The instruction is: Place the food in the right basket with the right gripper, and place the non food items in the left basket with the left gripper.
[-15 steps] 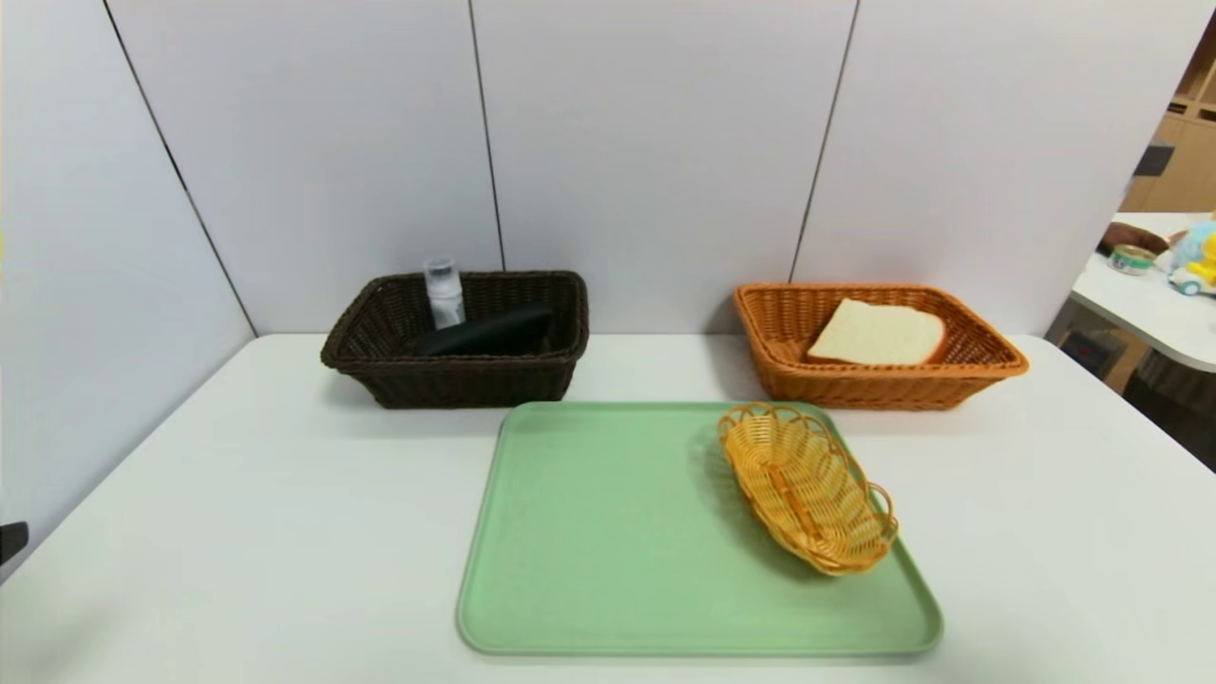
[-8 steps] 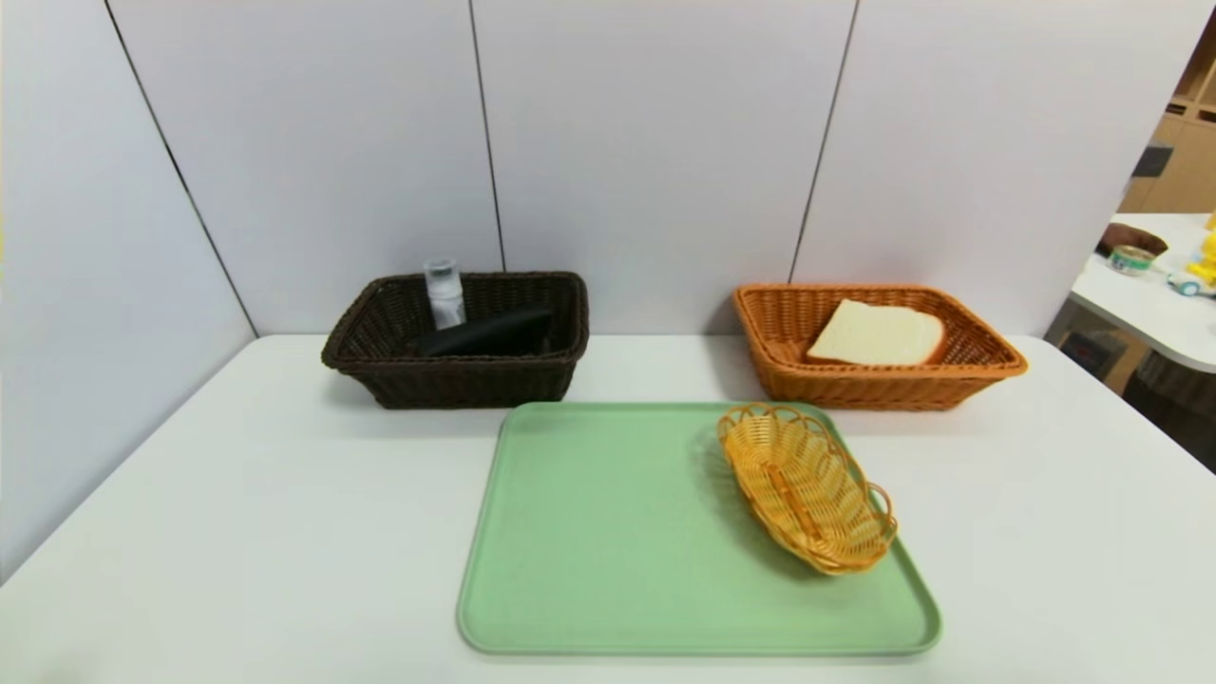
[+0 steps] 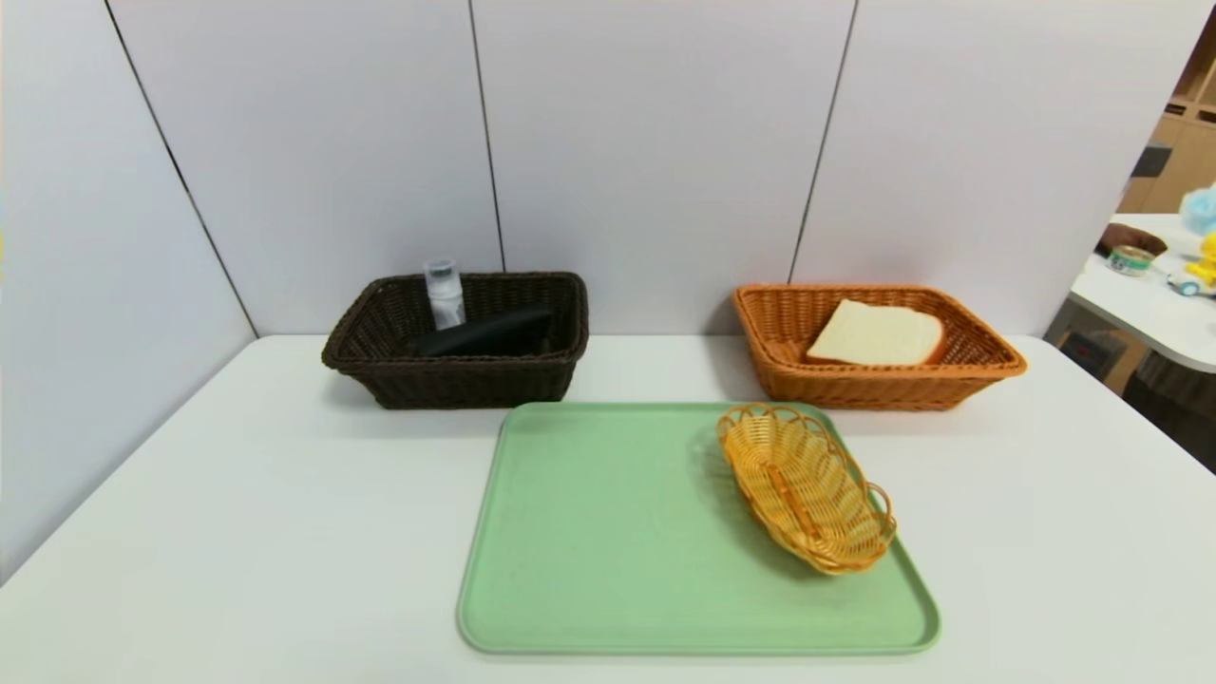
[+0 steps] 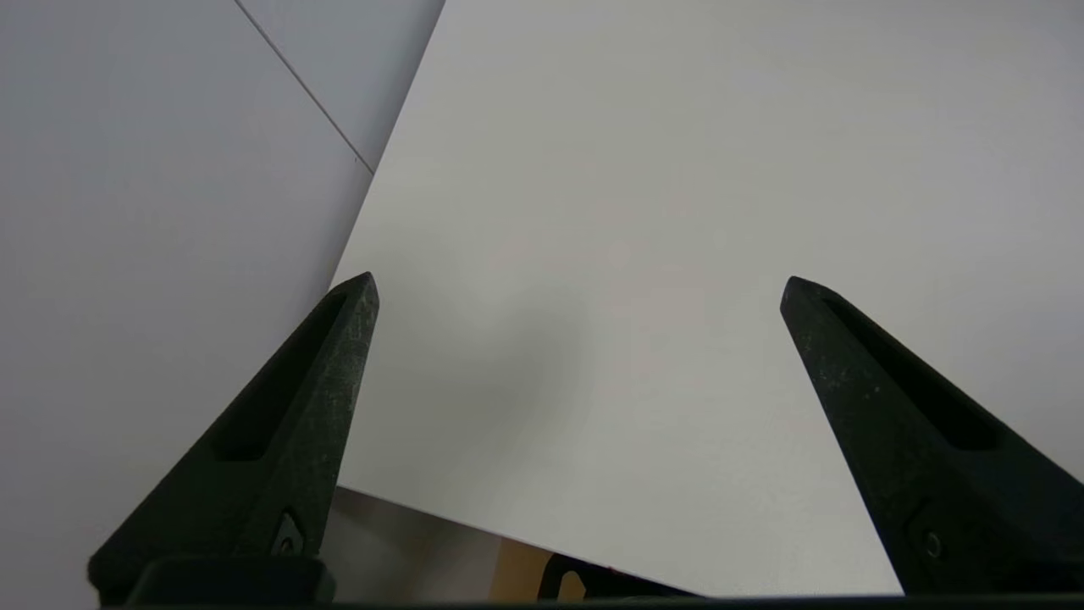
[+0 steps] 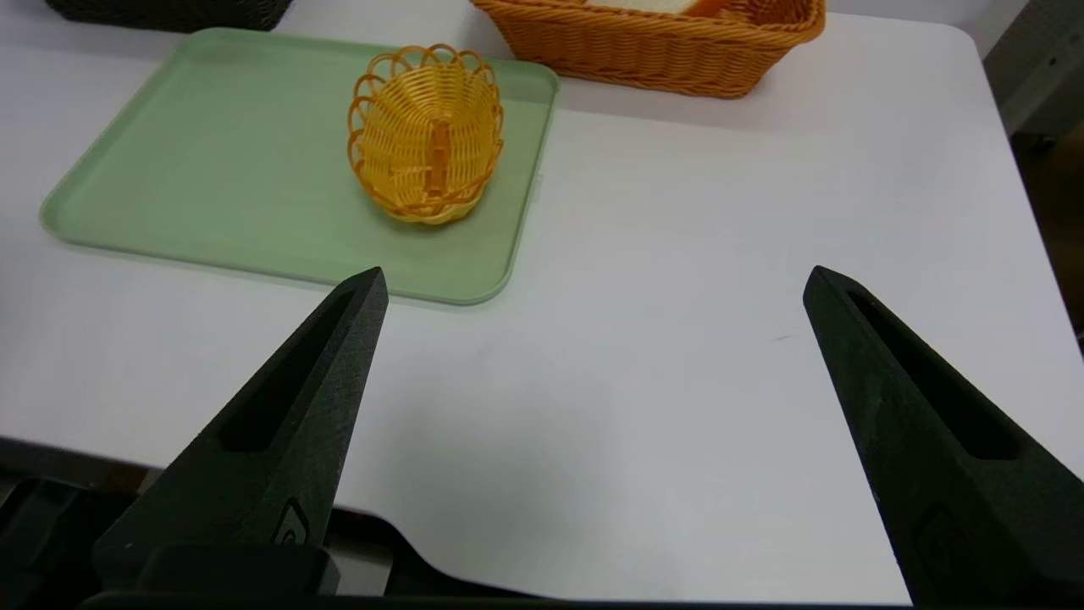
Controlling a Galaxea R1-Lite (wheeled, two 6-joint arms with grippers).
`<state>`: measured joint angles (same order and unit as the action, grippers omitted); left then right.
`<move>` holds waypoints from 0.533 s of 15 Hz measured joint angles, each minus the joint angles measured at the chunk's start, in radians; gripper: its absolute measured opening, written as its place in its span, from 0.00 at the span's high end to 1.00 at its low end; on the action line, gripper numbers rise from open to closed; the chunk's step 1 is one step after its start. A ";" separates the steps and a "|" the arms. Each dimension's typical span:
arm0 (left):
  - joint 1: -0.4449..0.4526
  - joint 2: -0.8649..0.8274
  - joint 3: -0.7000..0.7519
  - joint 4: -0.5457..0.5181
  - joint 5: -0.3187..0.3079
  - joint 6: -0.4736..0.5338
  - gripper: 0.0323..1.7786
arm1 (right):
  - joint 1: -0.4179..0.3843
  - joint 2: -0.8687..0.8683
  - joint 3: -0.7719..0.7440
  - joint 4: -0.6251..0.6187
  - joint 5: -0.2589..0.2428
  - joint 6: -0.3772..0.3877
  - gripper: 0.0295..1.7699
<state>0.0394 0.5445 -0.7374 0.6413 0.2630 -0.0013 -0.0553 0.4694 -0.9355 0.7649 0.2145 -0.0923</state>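
The bread (image 3: 876, 333) is lying in the orange basket (image 3: 988, 366) at the table's (image 3: 237, 532) back right. The bottle (image 3: 445, 294) and the black case (image 3: 489, 332) are sitting in the brown basket (image 3: 361, 356) at the back left. A small yellow dish (image 3: 806, 486) is resting on the green tray's (image 3: 608, 532) right side. The left gripper (image 4: 578, 288) is hovering wide open over the table's near left edge, holding nothing. The right gripper (image 5: 595, 280) is hovering spread and empty above the near right edge.

The bread (image 3: 876, 332) lies in the right basket (image 3: 988, 366), the bottle (image 3: 444, 293) and case (image 3: 489, 332) in the left basket (image 3: 456, 380).
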 joint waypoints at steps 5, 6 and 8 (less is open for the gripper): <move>0.001 -0.098 0.062 0.007 -0.005 0.000 0.05 | 0.021 -0.096 0.072 -0.029 -0.011 0.005 0.04; 0.000 -0.121 0.076 0.006 -0.006 0.001 0.05 | 0.021 -0.117 0.090 -0.038 -0.013 0.005 0.04; 0.000 -0.166 0.100 0.008 -0.020 0.001 0.05 | 0.021 -0.160 0.121 -0.041 -0.015 0.005 0.04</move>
<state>0.0394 0.3789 -0.6372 0.6489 0.2430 0.0000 -0.0340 0.3094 -0.8149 0.7240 0.1996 -0.0874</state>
